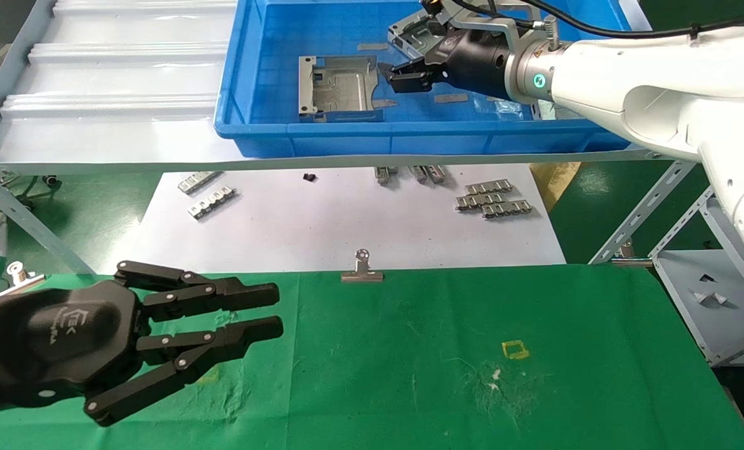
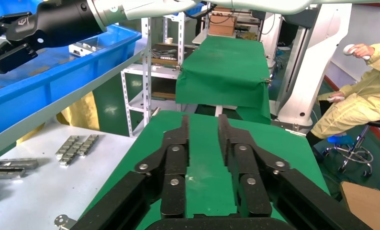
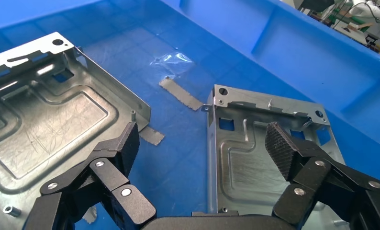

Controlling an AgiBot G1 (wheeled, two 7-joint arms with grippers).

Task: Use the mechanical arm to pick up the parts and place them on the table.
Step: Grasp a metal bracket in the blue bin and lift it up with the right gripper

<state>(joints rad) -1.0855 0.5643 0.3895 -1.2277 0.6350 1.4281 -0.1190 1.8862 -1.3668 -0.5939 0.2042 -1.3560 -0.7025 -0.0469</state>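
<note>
At least three silvery parts lie in a blue bin (image 1: 409, 130) on the shelf: one (image 1: 337, 84) in the bin's left half, others (image 1: 406, 31) partly hidden behind my right arm. My right gripper (image 1: 400, 78) hangs low inside the bin, open and holding nothing. In the right wrist view the right gripper (image 3: 202, 143) straddles the raised side flange of one part (image 3: 245, 153). One pad (image 3: 281, 146) hovers over that part's face. The other pad is over the blue floor beside the second part (image 3: 49, 124). My left gripper (image 1: 278, 309) rests nearly closed over the green table (image 1: 409, 350), empty.
Thin flat metal scraps (image 3: 181, 93) lie on the bin floor. Below the shelf a white sheet (image 1: 347, 231) carries ridged metal strips (image 1: 494, 199). A binder clip (image 1: 362, 270) sits at the table's far edge, and a yellow square mark (image 1: 514, 349) lies towards the right.
</note>
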